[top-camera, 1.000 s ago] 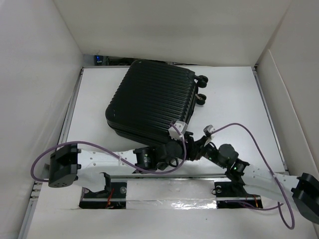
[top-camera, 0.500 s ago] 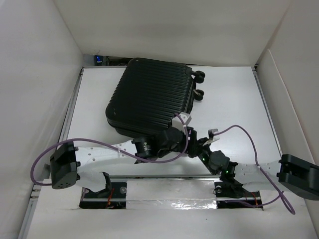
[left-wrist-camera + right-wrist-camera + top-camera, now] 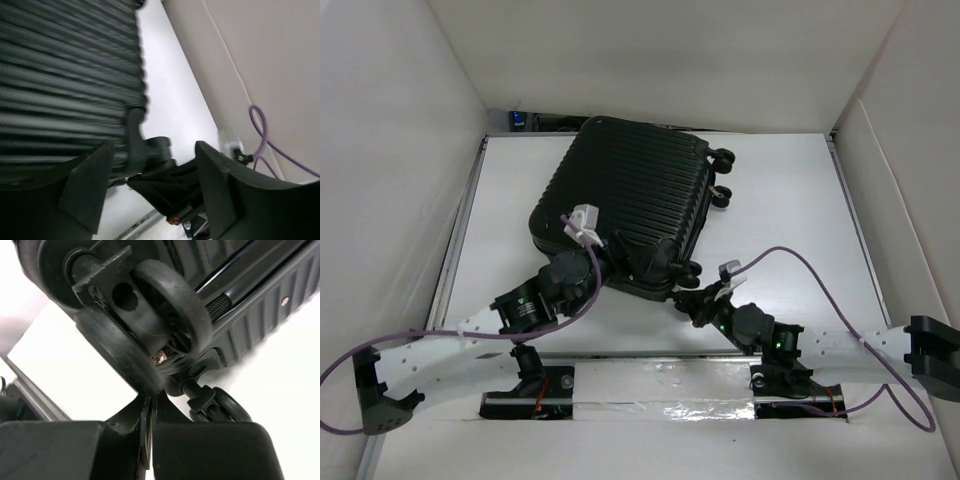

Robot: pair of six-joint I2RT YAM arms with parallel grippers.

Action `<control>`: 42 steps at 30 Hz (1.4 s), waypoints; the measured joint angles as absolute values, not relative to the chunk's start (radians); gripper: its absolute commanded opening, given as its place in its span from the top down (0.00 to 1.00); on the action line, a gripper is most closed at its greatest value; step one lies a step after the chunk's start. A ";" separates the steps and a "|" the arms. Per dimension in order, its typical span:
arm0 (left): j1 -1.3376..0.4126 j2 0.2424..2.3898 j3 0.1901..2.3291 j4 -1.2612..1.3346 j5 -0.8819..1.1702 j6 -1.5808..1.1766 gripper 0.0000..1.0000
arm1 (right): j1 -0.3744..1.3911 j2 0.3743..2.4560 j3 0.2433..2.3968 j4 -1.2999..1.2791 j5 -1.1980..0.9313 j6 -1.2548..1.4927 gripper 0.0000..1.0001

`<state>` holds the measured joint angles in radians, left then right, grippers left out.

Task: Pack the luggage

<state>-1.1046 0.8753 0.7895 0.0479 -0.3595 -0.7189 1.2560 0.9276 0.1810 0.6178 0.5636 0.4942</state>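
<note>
Luggage point(image 3: 625, 205) on table point(image 3: 780, 200); left fingers point(image 3: 87, 187) wide at its edge; right fingers point(image 3: 210, 450) together by caster wheel point(image 3: 122, 357)

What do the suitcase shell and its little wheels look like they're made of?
The luggage shell looks like hard moulded plastic, black with a slight sheen: its stiff parallel ribs catch the light. The caster wheel looks like matte black rubber or soft plastic, dull and a bit scuffed at the rim. The look leaves open which of the two it is.

White table point(image 3: 790, 200) boxed in by plain white walls point(image 3: 670, 60).
</note>
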 measured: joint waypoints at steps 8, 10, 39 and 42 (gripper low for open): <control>-1.102 0.754 0.542 0.017 -0.443 -0.814 0.59 | 1.305 1.010 0.221 0.591 0.567 0.494 1.00; -1.099 0.780 0.498 0.024 -0.435 -0.813 0.58 | 1.330 1.052 0.241 0.599 0.590 0.502 1.00; -0.917 0.674 0.571 -0.105 -0.484 -0.741 0.19 | 1.448 1.298 0.447 0.577 0.807 0.453 1.00; -0.812 0.601 0.576 -0.107 -0.606 -0.779 0.15 | 1.454 1.247 0.420 0.563 0.781 0.453 1.00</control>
